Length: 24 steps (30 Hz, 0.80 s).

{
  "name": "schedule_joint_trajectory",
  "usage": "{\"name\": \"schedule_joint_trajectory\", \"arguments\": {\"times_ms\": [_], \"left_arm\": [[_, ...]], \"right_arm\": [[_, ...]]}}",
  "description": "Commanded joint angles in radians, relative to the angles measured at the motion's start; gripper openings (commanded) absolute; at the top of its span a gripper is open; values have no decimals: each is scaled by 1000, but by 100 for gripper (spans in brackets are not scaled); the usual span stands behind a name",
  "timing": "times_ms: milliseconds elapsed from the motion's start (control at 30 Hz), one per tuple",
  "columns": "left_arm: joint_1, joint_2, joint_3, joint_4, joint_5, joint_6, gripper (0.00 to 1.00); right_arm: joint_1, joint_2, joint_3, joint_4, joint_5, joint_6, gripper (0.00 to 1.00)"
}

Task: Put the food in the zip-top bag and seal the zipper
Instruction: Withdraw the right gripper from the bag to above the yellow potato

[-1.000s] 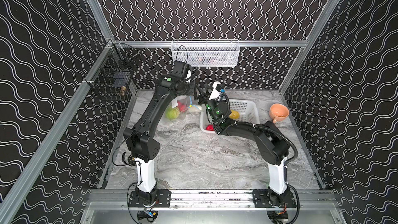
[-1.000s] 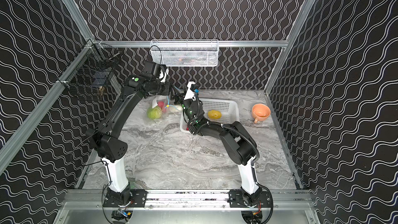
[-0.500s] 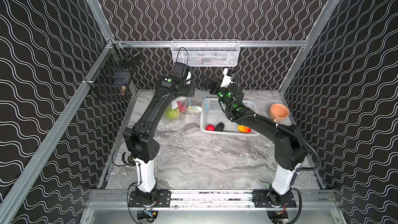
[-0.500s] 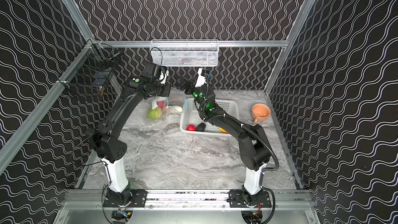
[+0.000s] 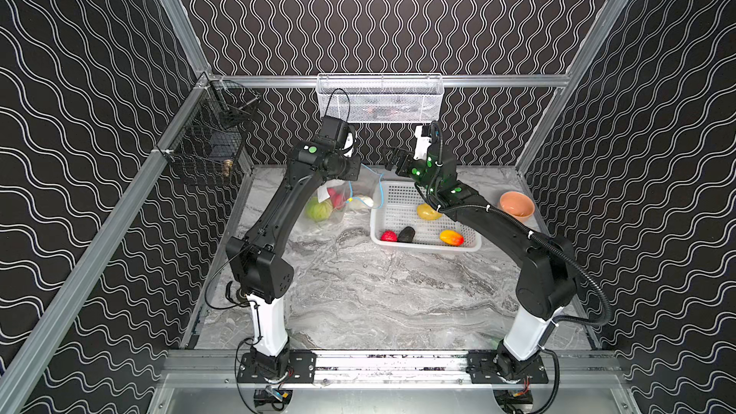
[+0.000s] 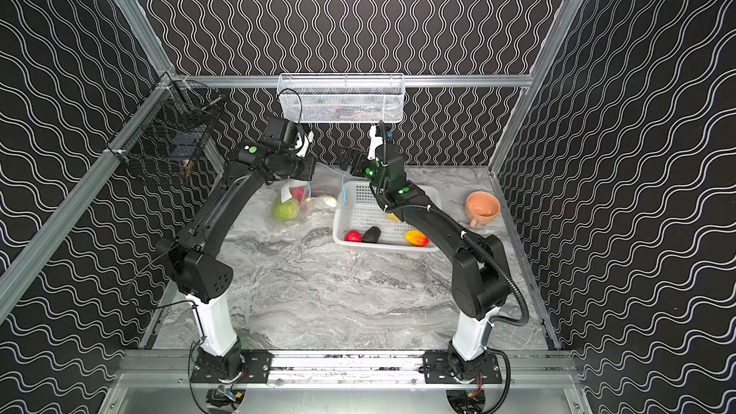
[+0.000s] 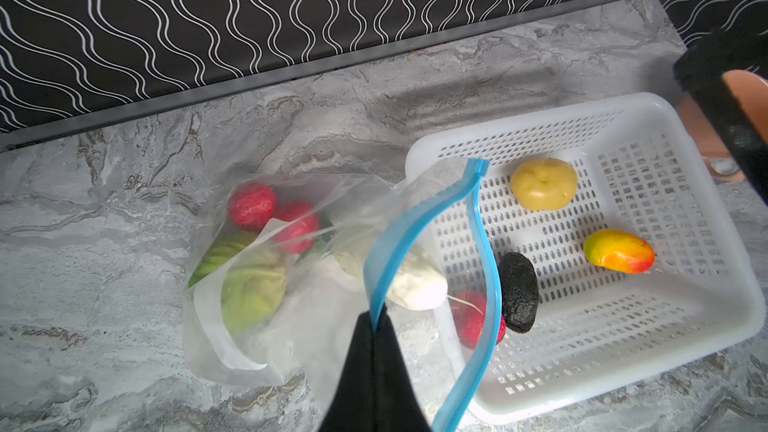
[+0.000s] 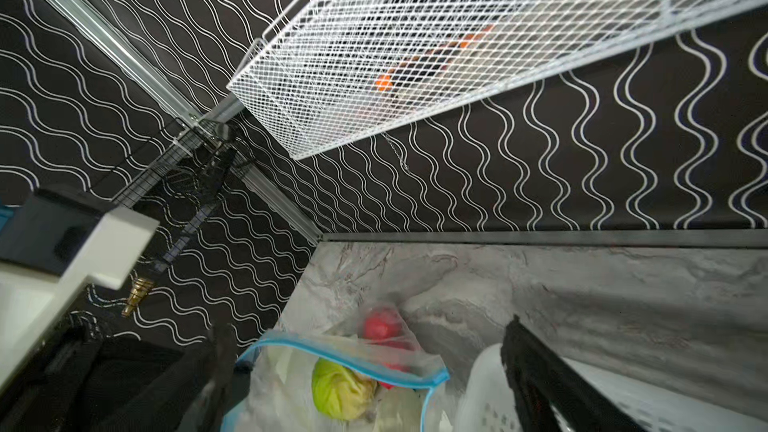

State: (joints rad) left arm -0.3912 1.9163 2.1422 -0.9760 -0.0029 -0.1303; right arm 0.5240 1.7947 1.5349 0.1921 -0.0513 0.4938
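I saw the white basket (image 5: 438,248) right of centre in both top views, carrying lemon (image 7: 543,184), mango (image 7: 619,251), eggplant (image 7: 518,292) and one strawberry (image 5: 389,236). The zip-top bag (image 7: 307,317) lay just left of it with melon (image 7: 253,288), two strawberries (image 7: 252,205) and radish (image 7: 415,284) inside. Its white label patch (image 7: 216,338) was unreadable to me. My left gripper (image 7: 376,324) pinched the zipper (image 7: 399,228); the right gripper (image 5: 392,159) hung above the basket's upper-left corner, jaws wide, empty.

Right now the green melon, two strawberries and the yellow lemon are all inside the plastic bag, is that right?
No, the lemon is not in the zip-top bag. It lies in the white basket, as the left wrist view shows. The green melon and two strawberries are inside the bag.
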Motion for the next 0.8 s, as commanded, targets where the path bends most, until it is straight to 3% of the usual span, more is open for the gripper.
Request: {"name": "schedule_joint_trajectory", "arguments": {"times_ms": [0,767], "left_arm": [[-3,-13,-6,19,6,25,0],[-21,-55,-102,46,-37,81,0]], "right_arm": [[-11,-17,21,-111,-12,-21,99],[-82,23,138,-532,57,-210,99]]}}
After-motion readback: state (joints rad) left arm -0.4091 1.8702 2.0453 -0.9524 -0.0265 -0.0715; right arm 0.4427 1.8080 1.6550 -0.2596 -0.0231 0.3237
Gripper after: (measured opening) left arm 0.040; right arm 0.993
